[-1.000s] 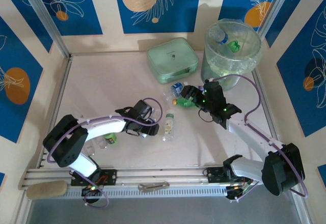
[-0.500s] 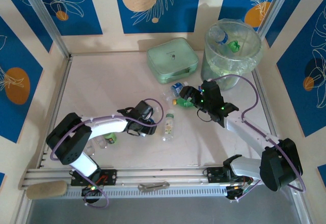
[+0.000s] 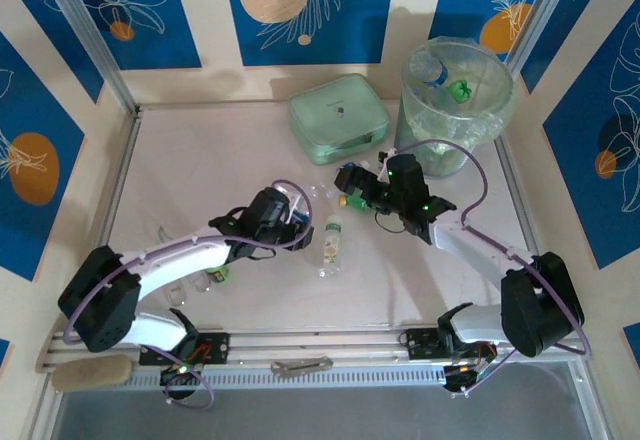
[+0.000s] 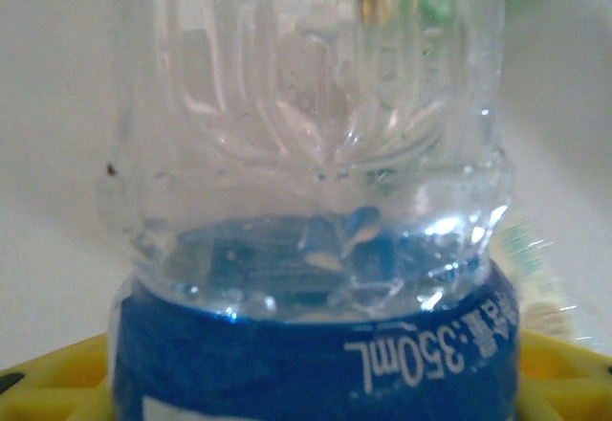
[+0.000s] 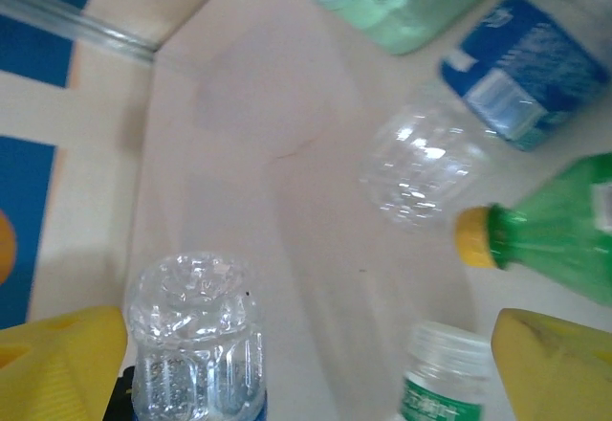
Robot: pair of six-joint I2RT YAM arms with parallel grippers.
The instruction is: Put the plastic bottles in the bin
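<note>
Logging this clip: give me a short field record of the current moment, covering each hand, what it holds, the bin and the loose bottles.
left hand: shut on a clear bottle with blue label
right hand: open, empty, at a cluster of loose bottles mid-table
cluster: green bottle with yellow cap, blue-labelled bottle, crumpled clear bottle
bin: far right, upright, at least two bottles inside
mint-green case: left of the bin
task: unfinished, bottles lie on the table
</note>
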